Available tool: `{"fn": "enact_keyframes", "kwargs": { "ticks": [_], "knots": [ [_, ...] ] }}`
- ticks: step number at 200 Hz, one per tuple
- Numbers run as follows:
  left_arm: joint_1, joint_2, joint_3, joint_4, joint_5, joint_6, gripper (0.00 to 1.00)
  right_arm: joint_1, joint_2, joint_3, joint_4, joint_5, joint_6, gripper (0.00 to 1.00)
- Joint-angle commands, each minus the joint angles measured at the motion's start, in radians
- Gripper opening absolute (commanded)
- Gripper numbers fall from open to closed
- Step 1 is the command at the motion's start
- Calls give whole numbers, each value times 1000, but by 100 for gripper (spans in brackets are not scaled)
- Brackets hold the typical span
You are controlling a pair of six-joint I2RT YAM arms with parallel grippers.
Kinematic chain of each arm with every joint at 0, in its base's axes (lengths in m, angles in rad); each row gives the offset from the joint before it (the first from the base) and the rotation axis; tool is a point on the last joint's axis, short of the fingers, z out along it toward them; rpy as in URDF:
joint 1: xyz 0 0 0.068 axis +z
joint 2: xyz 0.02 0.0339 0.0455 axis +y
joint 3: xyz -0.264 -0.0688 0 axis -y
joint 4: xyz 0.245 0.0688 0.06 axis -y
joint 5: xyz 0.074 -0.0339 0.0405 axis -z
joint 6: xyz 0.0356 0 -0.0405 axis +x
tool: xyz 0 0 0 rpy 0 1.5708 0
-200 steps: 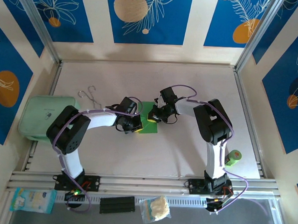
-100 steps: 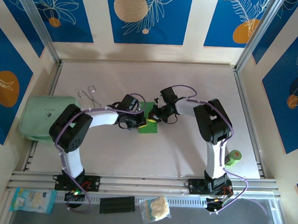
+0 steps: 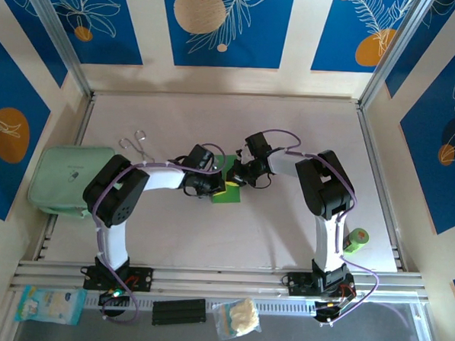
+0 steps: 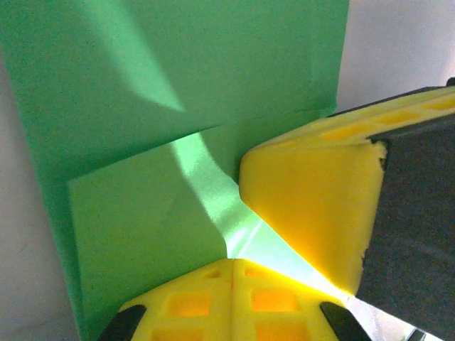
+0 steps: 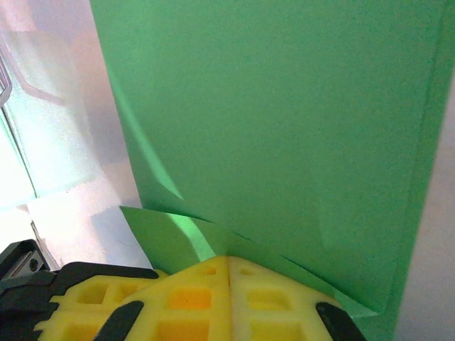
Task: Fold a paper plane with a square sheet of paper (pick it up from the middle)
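A bright green sheet of paper [image 3: 230, 195] lies in the middle of the pale desk [image 3: 291, 128]. Part of it is folded over, so one flap lies on top of the rest, and a straight crease runs across it.

Both arms reach in and meet over the paper. The left claw [image 4: 232, 266] is clenched, its two yellow tips tight together, and the tips sit on the folded flap. The right claw [image 5: 229, 259] is clenched too, and its tips rest on the paper near an edge that curls up a little. I cannot tell if any paper is pinched between the tips of either claw. The two claws are just beside each other; one yellow pad [image 4: 306, 213] of the right claw shows close to the left claw's tips.

A pale mint-green soft pouch [image 3: 59, 178] lies at the left edge of the desk. A pair of metal scissors lies near it. A small green roll [image 3: 357, 239] sits far off at the right side.
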Motion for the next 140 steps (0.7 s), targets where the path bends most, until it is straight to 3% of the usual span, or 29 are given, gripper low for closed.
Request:
{"fn": "enact_keyframes", "kwargs": {
  "ticks": [1, 140],
  "knots": [
    [-13, -4, -53, -84, -9, 39, 0, -5, 60, -18, -78, 53, -6, 0],
    [-4, -267, -319, -151, -101, 27, 3, -20, 84, -22, -111, 93, -61, 0]
  ]
}}
